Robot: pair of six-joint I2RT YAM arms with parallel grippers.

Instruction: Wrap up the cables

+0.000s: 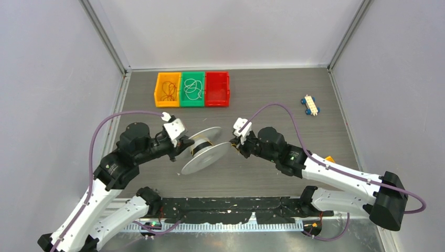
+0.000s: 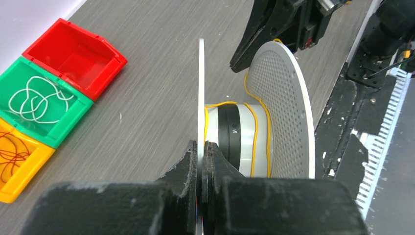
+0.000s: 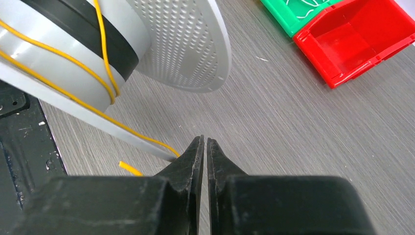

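A grey spool (image 1: 207, 149) with two round flanges is held off the table between both arms. The yellow wire (image 2: 254, 142) is wound in a few loose turns round its hub. My left gripper (image 2: 201, 147) is shut on the thin edge of one flange (image 2: 200, 88); it also shows in the top view (image 1: 188, 143). My right gripper (image 3: 201, 142) is shut beside the other flange (image 3: 186, 44). The wire (image 3: 58, 54) runs from the hub to behind its left finger, and a short yellow end (image 3: 129, 168) sticks out beside it. The right gripper sits at the spool's right in the top view (image 1: 234, 144).
Three small bins stand at the back: a yellow one (image 1: 167, 89) with dark-red wire, a green one (image 1: 192, 89) with white wire, and a red one (image 1: 217, 88) with nothing in it. A white and blue toy block (image 1: 310, 105) lies at the back right. Black matting (image 1: 225, 209) runs along the near edge.
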